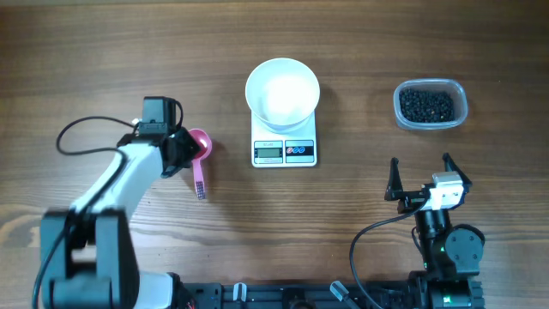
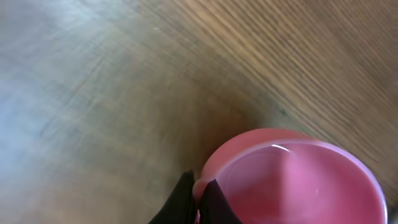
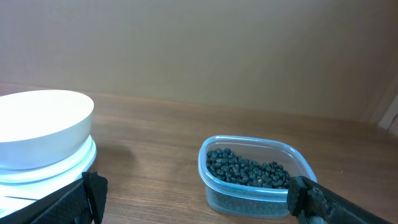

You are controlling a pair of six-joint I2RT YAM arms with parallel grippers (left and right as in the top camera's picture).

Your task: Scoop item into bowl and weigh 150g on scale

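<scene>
Left of the scale point(image 1: 284, 151), the left hand point(image 1: 189, 152) pinches the pink scoop point(image 1: 202, 144); right hand point(image 1: 419, 165) spread

On the wooden table point(image 3: 155, 124), the white bowl point(image 3: 43, 127) sits on the scale point(image 3: 59, 171) at 9 o'clock, the clear tub point(image 3: 214, 193) of black beans point(image 3: 249, 171) stands apart at 5 o'clock, and the right gripper point(image 3: 198, 185) spreads its black fingers point(image 3: 74, 200) wide at 8 and 4 o'clock.

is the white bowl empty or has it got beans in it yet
Empty: the white bowl on the scale shows a bare white inside overhead; the black beans sit in the clear tub.
</scene>
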